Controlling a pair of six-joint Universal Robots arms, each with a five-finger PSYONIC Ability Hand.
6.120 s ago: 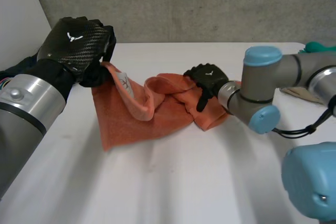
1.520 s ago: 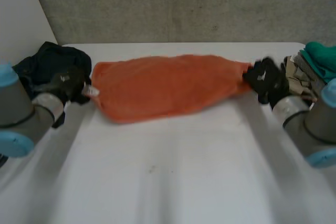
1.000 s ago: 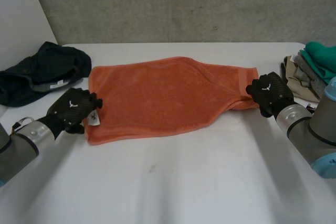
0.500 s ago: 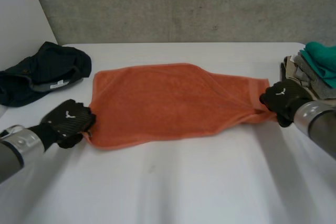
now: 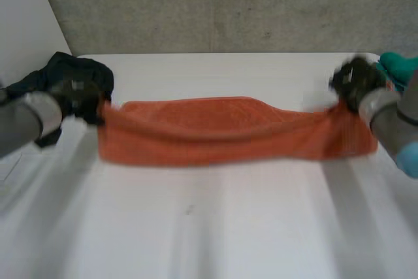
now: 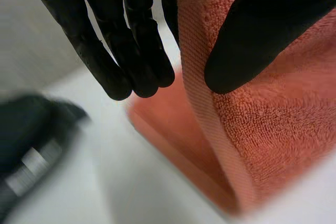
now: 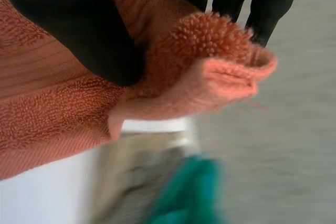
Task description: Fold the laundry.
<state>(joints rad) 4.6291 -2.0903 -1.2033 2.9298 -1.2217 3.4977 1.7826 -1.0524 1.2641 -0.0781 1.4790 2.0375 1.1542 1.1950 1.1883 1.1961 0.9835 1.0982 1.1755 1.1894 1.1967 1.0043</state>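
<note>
Stretching the orange towel (image 5: pixel 215 132) into a long band, both hands hold it taut across the counter (image 5: pixel 209 227), nearer the far edge than the near one and reaching almost from the left edge to the right edge. The left hand (image 6: pixel 273 35) is clenched on the towel's left end, with the hemmed edge pinched between thumb and fingers. The right hand (image 7: pixel 79 30) is clenched on the right end, where the cloth is bunched into a thick roll under the thumb. Whether the lower hem touches the counter cannot be told.

Risks, as judged from this pose:
- Slipping. The left pinch sits close to the hem, so a sharp pull could draw the cloth out of it.
- Skewing. The right end is gathered rather than held by a clean corner, so the towel may land creased or with its edges out of line.
- Snagging. A dark garment (image 5: pixel 62 70) lies at the far-left corner, just beside the left hand, and could be caught or dragged.
- Crowding. A teal cloth (image 5: pixel 400 65) on paler folded cloths (image 7: pixel 139 166) lies at the right edge, just beside the right hand, and a wide sweep could topple them.

The middle and near part of the counter is bare, which leaves room to lay the towel flat.
</note>
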